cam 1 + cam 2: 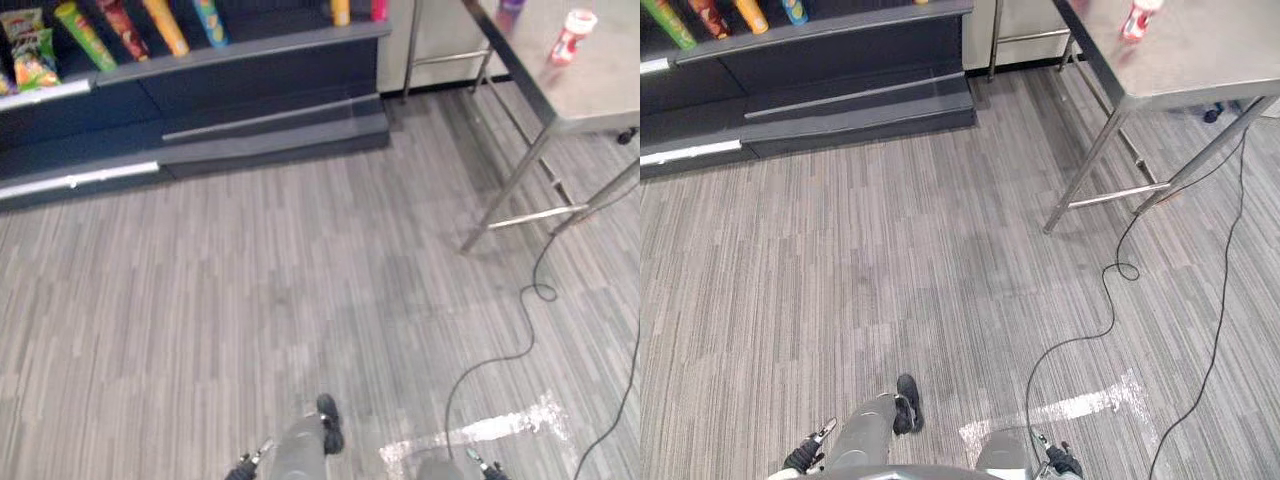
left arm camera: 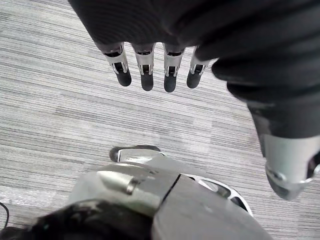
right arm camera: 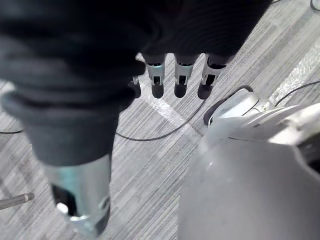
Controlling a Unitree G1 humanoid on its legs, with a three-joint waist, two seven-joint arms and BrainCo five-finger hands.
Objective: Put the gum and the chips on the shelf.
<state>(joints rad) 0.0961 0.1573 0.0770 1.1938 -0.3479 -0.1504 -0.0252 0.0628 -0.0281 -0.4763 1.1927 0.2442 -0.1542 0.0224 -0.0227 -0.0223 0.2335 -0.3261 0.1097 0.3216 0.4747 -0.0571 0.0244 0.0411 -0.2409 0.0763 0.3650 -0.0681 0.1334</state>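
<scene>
Gum bottle (image 1: 572, 35) sits on steel table (image 1: 600, 85), well apart from shelf (image 1: 250, 48).

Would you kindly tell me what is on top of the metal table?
On the metal table I see a red-and-white container and part of a purple item. The tabletop's far part runs out of view, so anything there is unseen.

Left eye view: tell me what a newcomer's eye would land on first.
The bright tubes and snack bags lined up on the dark shelf at the far left stand out most against the grey striped floor. Next comes the red-and-white container on the steel table at the far right. The left hand and right hand hang open, holding nothing.
</scene>
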